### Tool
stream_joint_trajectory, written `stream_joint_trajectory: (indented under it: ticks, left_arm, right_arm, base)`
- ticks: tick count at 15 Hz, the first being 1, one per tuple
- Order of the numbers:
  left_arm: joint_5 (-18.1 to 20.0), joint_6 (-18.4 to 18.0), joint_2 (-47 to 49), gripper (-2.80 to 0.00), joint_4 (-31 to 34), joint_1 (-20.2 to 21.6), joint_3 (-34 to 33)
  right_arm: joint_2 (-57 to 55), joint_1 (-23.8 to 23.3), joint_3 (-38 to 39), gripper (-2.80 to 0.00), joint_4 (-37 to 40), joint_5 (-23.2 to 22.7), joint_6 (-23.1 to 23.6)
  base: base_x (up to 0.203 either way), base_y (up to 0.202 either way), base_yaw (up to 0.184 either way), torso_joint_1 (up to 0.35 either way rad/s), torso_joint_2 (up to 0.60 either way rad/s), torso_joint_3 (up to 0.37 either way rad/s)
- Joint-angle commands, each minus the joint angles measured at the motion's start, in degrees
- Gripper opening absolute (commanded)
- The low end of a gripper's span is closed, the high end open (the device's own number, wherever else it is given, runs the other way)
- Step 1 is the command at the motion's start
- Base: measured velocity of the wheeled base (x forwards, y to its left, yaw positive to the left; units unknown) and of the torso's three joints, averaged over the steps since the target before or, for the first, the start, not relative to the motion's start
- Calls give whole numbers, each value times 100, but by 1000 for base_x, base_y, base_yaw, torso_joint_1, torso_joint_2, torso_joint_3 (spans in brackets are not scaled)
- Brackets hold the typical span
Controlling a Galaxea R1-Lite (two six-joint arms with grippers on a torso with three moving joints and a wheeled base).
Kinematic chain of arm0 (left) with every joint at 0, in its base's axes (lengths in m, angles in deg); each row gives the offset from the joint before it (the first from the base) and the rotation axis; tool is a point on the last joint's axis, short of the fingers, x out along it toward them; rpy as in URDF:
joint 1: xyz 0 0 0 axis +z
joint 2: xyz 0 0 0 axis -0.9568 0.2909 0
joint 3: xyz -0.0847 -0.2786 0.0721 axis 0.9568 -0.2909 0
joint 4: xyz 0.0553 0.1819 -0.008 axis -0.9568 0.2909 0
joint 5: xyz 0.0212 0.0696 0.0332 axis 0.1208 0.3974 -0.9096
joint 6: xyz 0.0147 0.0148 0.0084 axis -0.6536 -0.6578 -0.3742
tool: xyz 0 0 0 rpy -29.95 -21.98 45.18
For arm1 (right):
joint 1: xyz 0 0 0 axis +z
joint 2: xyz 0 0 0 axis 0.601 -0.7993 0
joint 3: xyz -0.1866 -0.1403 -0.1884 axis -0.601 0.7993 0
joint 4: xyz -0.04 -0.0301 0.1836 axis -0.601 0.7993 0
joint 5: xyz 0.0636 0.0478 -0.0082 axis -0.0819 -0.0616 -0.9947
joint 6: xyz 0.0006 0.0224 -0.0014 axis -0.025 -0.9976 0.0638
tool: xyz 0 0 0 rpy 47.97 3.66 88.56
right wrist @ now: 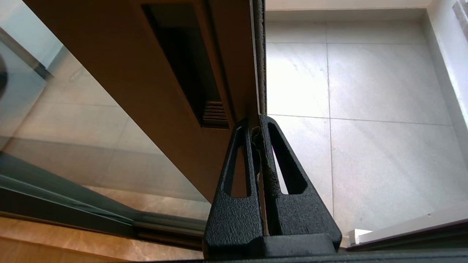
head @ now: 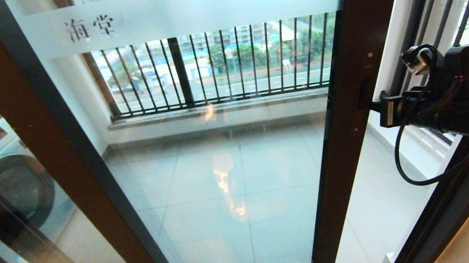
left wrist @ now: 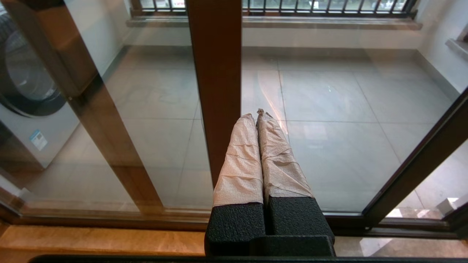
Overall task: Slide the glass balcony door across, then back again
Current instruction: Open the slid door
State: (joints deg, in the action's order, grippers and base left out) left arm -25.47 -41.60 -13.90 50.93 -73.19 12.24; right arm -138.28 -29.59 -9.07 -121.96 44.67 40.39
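The glass balcony door [head: 232,174] fills the head view, with a frosted band [head: 196,8] bearing Chinese characters near its top. Its dark brown right stile [head: 347,99] carries a slim black handle slot [head: 364,92]. My right gripper [head: 376,106] is shut, and its tips rest against the stile's outer edge just below the handle slot [right wrist: 182,62]; nothing shows between the right fingers [right wrist: 272,171]. My left gripper [left wrist: 256,114] does not show in the head view. It is shut with its tape-wrapped fingers [left wrist: 239,160] pressed together, pointing at the glass beside a brown upright frame [left wrist: 215,73].
Between the door's right stile and the dark jamb [head: 453,205] an open gap shows bare balcony tiles [head: 382,202]. Black-barred railings [head: 215,66] run along the balcony's far side. A washing machine [head: 11,176] shows through the glass pane on the left. The bottom track [right wrist: 91,219] crosses the floor.
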Motion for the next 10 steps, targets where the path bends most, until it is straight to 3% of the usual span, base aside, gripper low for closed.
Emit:
stream_joint_trajectory:
  ticks: [1, 10]
  left_arm:
    - [1, 0, -2, -280, 2, 1, 0]
    - [1, 0, 0, -280, 2, 1, 0]
  right_arm:
    - [-4, 87, 27, -280, 1, 4, -2]
    - [375, -392, 333, -280, 1, -47, -1]
  base:
    - [0, 0, 0, 0, 0, 0]
    - [0, 0, 0, 0, 0, 0]
